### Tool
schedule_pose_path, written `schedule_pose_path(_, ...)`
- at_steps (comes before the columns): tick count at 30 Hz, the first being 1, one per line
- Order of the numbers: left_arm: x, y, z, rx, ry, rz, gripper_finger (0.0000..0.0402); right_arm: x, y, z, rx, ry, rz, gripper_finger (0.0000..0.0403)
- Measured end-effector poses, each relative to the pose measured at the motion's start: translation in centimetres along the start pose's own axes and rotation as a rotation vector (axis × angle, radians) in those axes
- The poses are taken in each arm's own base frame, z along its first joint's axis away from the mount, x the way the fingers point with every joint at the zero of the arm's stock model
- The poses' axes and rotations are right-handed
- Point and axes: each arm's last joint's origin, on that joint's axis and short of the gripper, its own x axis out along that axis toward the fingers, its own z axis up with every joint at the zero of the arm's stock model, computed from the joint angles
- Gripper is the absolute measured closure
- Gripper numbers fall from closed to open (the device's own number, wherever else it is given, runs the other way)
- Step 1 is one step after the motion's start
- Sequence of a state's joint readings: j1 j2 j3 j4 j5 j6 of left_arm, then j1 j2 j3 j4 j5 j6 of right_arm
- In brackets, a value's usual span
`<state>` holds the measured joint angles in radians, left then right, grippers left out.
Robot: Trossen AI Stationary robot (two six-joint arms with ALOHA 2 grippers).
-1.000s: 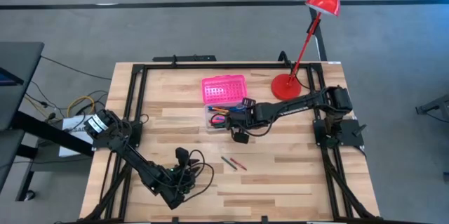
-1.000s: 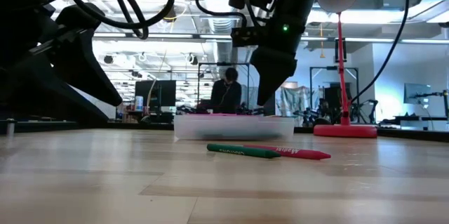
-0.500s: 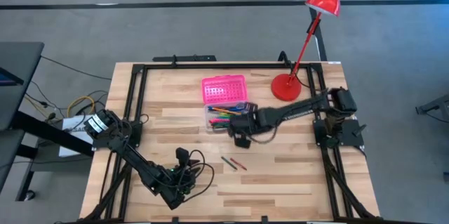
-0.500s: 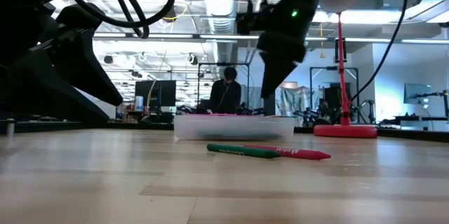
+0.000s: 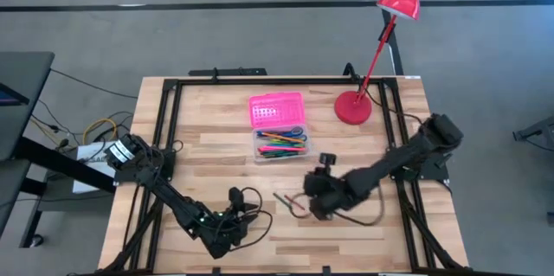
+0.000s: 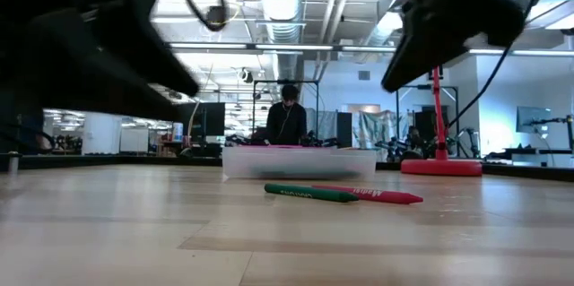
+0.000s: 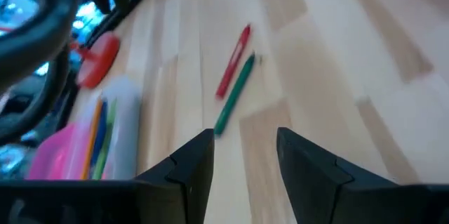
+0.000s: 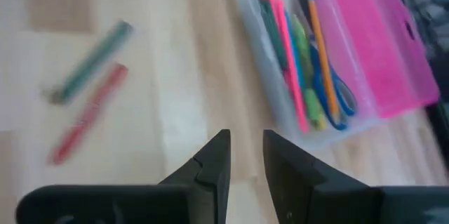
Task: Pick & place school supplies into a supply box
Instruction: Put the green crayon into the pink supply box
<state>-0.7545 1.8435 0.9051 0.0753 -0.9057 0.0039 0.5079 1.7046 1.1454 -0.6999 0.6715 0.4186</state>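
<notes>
A green pen (image 5: 281,198) and a red pen (image 5: 297,204) lie side by side on the table, also seen as green pen (image 6: 309,194) and red pen (image 6: 386,195). The supply box (image 5: 279,145) sits farther back, its clear base full of coloured pens and blue-handled scissors (image 8: 339,99), its pink lid (image 5: 277,108) lying open behind it. My right gripper (image 5: 310,203) hovers open just right of the two pens. My left gripper (image 5: 247,217) is open near the table's near edge, pointing at the pens (image 7: 235,90).
A red desk lamp stands with its round base (image 5: 352,107) at the far right of the table, right of the box. Black frame rails run along the table's edges. A person shows in the room behind the table (image 6: 289,116). Bare wood lies around the two pens.
My right gripper has swung from above the box toward the near edge and risen a little beside the green and red pens. My left arm has shifted a little toward the right. The two pens have stayed where they were.
</notes>
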Motion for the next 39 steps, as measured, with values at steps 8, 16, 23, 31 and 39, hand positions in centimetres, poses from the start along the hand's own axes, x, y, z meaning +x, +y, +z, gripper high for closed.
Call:
schedule_pose_path(8,5.2,4.2,1.0,-0.033,-0.091,-0.274,0.0251,-1.8,1.8,-3.2,0.060,-0.204,0.129,0.0327)
schedule_pose_path(16,9.1,8.5,-0.6,-0.112,-0.068,-0.397,0.0251,-1.6,3.6,-6.1,0.056,-0.280,0.202,0.0327)
schedule_pose_path(23,10.6,10.5,-1.4,-0.159,-0.086,-0.478,0.0251,-2.2,4.8,-8.0,0.076,-0.396,0.182,0.0327)
schedule_pose_path(31,10.9,11.0,-1.6,-0.165,-0.094,-0.517,0.0251,-2.8,5.6,-9.1,0.100,-0.467,0.201,0.0327)
schedule_pose_path(39,10.9,11.0,-1.7,-0.161,-0.092,-0.518,0.0251,-3.0,5.7,-9.0,0.110,-0.491,0.188,0.0327)
